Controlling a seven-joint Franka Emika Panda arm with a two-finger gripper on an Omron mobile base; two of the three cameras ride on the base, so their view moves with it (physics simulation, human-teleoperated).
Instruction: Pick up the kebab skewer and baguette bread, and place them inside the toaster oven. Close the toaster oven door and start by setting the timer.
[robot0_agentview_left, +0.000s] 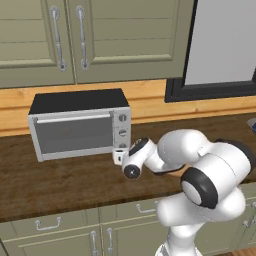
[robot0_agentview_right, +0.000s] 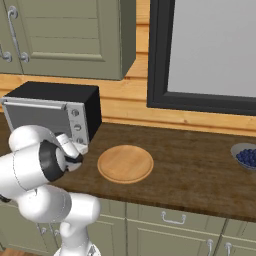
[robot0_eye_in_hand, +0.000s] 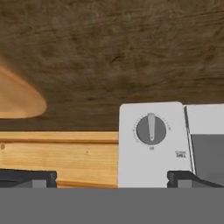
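Door (robot0_agentview_left: 75, 134) is up on the oven (robot0_agentview_left: 80, 125), far left on the counter (robot0_agentview_right: 190, 150). Gripper (robot0_eye_in_hand: 112, 179), fingers spread wide and empty, faces the lowest knob (robot0_eye_in_hand: 151, 130). Small, stiff and likely slick, so pinch across its raised pointer ridge.

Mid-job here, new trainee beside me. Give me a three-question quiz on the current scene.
1. True or false: the toaster oven door is shut.
2. What lies on the round wooden plate?
   A. a skewer
   B. a loaf
   C. nothing
3. Fill in: seen from the hand view, the open gripper faces a round ____ on the toaster oven, beyond its fingertips.

Key:
1. True.
2. C.
3. Knob.
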